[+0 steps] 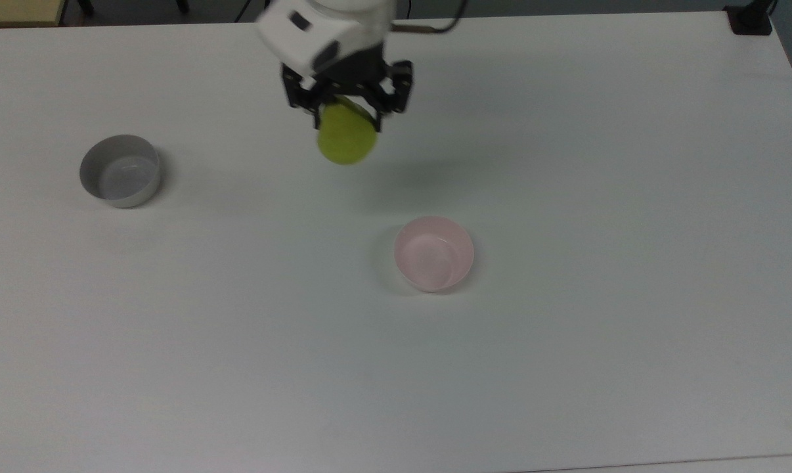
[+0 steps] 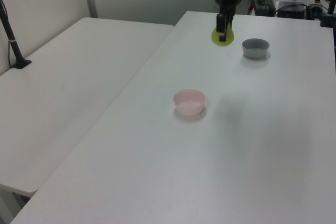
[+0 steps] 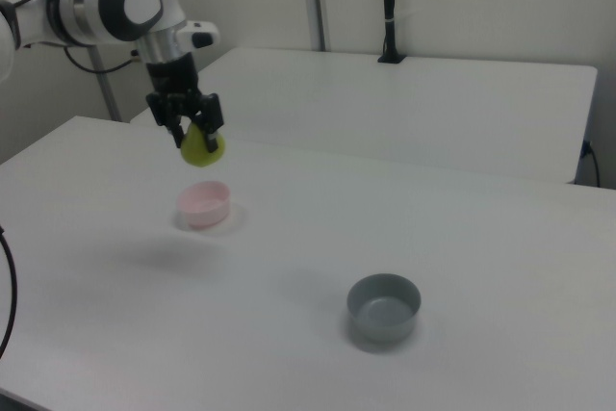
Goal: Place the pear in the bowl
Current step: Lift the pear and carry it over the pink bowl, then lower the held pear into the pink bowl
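High above the white table hangs the yellow-green pear (image 1: 347,140) (image 2: 222,37) (image 3: 203,147), with my gripper (image 1: 347,118) (image 2: 222,26) (image 3: 192,128) shut on its upper part. The pale pink bowl (image 1: 434,253) (image 2: 189,101) (image 3: 205,203) stands empty on the table. In the top view the pear is up and to the left of the bowl, well apart from it. In the right view the pear hangs above the bowl's far side.
A grey bowl (image 1: 119,170) (image 2: 255,48) (image 3: 384,306) stands empty at the top view's left. A black post base (image 1: 750,20) sits at the table's far right corner in the top view. A second white table (image 2: 63,77) adjoins in the left view.
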`<state>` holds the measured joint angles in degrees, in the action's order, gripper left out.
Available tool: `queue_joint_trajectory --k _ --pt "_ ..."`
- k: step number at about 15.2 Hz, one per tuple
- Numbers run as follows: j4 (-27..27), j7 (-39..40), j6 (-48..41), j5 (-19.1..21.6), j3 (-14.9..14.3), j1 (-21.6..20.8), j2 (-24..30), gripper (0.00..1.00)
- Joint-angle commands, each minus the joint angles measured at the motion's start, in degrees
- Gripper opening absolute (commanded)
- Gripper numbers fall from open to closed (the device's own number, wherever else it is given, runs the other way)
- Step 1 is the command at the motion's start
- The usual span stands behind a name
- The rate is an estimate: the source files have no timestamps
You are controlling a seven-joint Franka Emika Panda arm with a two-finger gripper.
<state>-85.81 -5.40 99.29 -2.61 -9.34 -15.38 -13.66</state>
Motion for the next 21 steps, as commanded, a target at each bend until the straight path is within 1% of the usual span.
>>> queue_joint_trajectory --k 1,3,4,8,11,14,16,18,19,20,21 --pt "5.7 -8.4 2.3 0.6 -1.9 -6.1 -6.6 0.27" --pt "6.5 -11.7 5.8 0.7 -3.4 -9.0 -8.7 0.27" --pt "6.5 -13.0 7.6 0.7 -3.6 -9.6 -9.7 0.28" --pt "6.1 -13.8 14.1 0.7 -3.6 -10.0 -14.6 0.28" --pt "6.3 -13.1 15.1 0.7 -3.7 -10.1 -18.1 0.29" --pt "4.8 -11.8 16.6 0.8 -3.7 -10.5 -18.7 0.29" --pt "4.6 -11.7 16.7 0.9 -3.6 -10.7 -20.2 0.31" --pt "4.6 -11.6 16.9 1.0 -3.6 -10.6 -20.3 0.35" --pt "4.5 -11.6 17.2 1.1 -3.6 -10.6 -20.3 0.40" --pt "4.3 -11.6 17.3 1.0 -3.6 -10.6 -20.3 0.46" --pt "3.9 -11.6 17.5 1.0 -3.6 -10.5 -20.3 0.57"
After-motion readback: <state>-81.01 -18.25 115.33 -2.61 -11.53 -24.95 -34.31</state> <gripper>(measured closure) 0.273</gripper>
